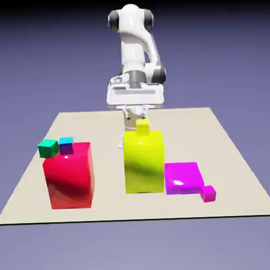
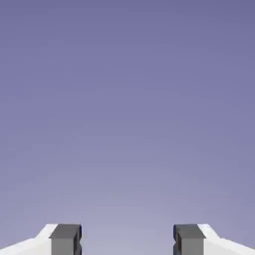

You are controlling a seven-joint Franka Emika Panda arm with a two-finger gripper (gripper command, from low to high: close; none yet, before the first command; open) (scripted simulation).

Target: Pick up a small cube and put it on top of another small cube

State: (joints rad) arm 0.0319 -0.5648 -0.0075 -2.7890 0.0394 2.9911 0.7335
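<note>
Near the tabletop's (image 1: 226, 183) front right corner, the small magenta cube (image 1: 208, 194) awaits pickup. Approach appears in hand; tool (image 2: 127, 240) is released, jaws apart. Next: align above the cube.

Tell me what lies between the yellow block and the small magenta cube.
The flat magenta block lies between the yellow block and the small magenta cube, in the exterior view.
</note>
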